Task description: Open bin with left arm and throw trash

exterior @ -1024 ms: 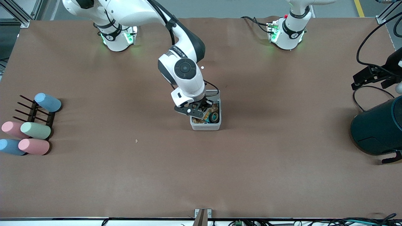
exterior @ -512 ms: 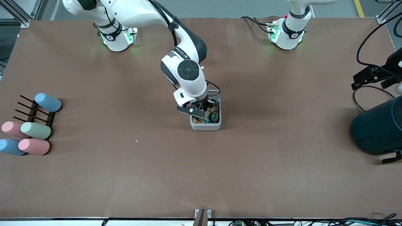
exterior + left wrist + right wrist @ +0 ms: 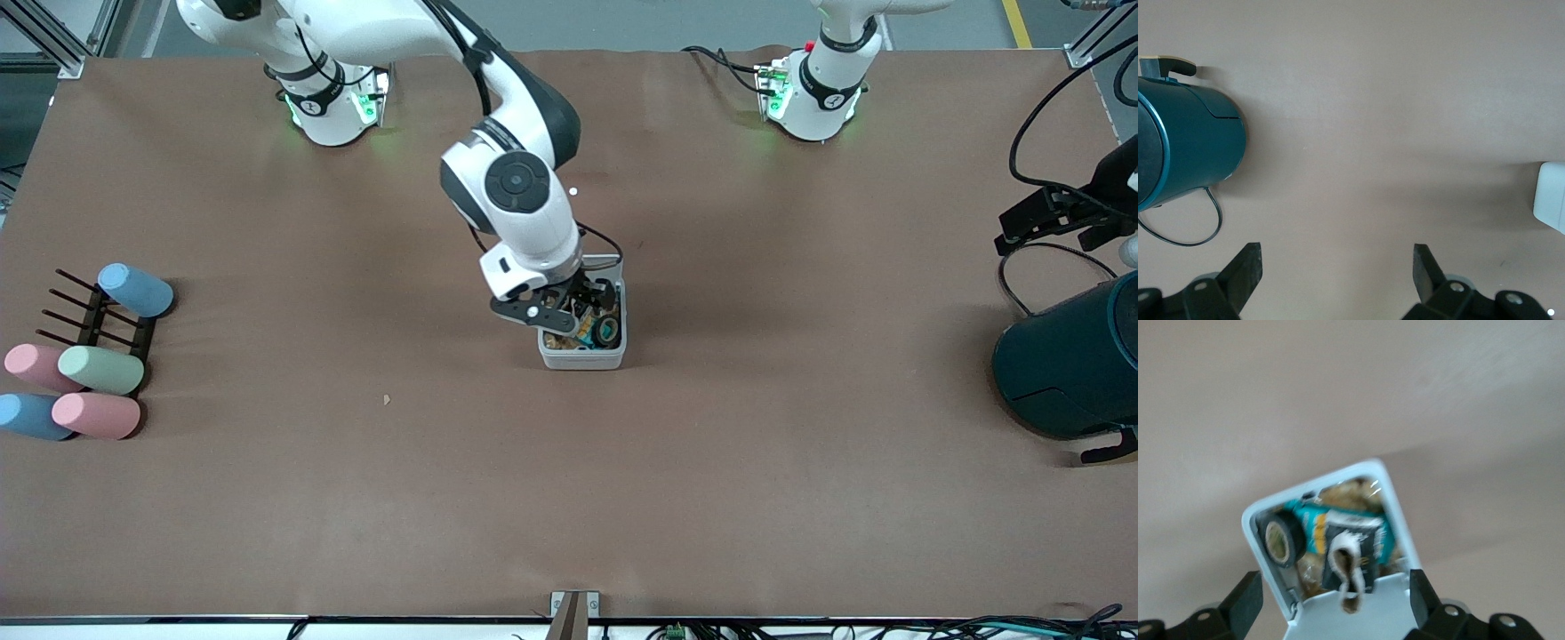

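The white-grey bin stands mid-table with its lid hinged open. Inside lie the dark snack wrapper and the black tape ring, which also shows in the front view. The beige loop rests on the wrapper and hangs onto the lid's edge. My right gripper hovers just over the bin, open and empty. My left gripper is open and empty, high over bare table toward the left arm's end. It is at the right edge of the front view. The bin's corner shows in the left wrist view.
A big dark teal drum lies at the left arm's end, also in the left wrist view. A black rack with several pastel cylinders sits at the right arm's end. A tan scrap and a white dot lie on the table.
My right arm's wrist swayed slightly toward the left arm's end, then back and a little up. Its gripper stays over the open bin. The trash has not moved.
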Controlling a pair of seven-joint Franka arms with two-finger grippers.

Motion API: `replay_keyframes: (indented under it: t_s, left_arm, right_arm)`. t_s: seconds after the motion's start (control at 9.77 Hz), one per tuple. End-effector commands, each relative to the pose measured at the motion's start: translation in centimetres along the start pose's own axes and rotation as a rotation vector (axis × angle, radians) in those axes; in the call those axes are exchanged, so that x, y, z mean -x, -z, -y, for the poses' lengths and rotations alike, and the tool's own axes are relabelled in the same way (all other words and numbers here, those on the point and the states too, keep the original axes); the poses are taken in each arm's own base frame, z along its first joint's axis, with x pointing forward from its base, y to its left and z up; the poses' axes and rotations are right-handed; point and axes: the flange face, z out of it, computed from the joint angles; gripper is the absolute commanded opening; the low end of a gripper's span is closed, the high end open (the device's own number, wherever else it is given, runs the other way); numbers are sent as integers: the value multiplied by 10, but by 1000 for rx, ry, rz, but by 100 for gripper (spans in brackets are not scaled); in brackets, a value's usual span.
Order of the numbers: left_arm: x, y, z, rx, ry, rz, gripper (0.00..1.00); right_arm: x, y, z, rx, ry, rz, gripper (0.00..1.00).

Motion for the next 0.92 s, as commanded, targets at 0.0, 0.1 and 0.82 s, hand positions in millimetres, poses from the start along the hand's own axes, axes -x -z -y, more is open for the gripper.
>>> replay_keyframes:
  t_s: [0.0, 0.1, 0.82]
  left_arm:
    - [1, 5, 0, 15, 2, 5, 100]
    - [1, 5, 0, 15, 4, 7, 100]
    - [1, 5, 0, 15, 4, 7, 100]
  right_arm:
    - [-48, 95, -67, 21, -13, 7, 98]
    - [-79, 136, -115, 48, -6, 27, 98]
    - [-150, 279, -351, 95, 333, 141, 99]
